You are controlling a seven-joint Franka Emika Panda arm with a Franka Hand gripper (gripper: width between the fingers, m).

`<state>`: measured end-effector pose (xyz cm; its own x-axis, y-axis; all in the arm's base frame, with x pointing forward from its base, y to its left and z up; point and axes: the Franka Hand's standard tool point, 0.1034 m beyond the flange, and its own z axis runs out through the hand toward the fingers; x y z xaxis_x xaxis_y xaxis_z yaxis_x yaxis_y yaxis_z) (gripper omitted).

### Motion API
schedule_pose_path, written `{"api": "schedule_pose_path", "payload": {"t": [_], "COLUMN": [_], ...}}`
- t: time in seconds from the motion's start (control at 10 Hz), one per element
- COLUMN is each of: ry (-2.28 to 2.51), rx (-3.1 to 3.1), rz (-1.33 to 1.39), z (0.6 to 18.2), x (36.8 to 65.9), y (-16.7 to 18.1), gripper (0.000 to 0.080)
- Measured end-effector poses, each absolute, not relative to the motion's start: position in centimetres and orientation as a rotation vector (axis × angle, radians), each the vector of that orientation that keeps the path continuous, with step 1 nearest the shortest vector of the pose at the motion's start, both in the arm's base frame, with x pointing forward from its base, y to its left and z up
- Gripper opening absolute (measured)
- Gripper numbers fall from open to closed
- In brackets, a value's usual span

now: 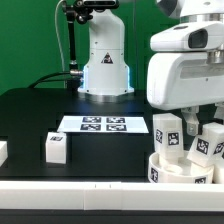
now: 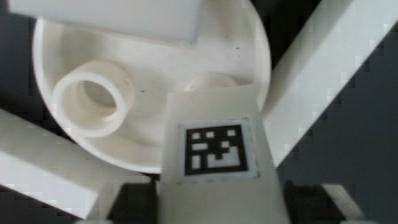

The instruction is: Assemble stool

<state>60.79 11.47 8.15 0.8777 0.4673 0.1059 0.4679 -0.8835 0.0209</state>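
the hand (image 1: pixel 168 124) grips a tagged leg (image 2: pixel 217 135) over the seat (image 2: pixel 151 45), near its rim beside a rail (image 2: pixel 338 70). only the exterior view shows a loose leg (image 1: pixel 56 147) well apart, across open surface (image 1: pixel 30 115).

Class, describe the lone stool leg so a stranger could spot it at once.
On the black table, find the flat marker board in the middle. Just to the exterior view's left of it stands a small white leg. Unlike the legs by the seat, it stands apart.
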Motion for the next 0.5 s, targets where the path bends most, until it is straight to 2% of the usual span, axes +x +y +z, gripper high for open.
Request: {"api": "schedule_pose_path", "payload": {"t": [0.5], "ry": [-0.293], "rx": [-3.101], "rz": [-0.165], "z": [8.14], "x": [60.78], "y": [11.48], "gripper": [0.0341]}}
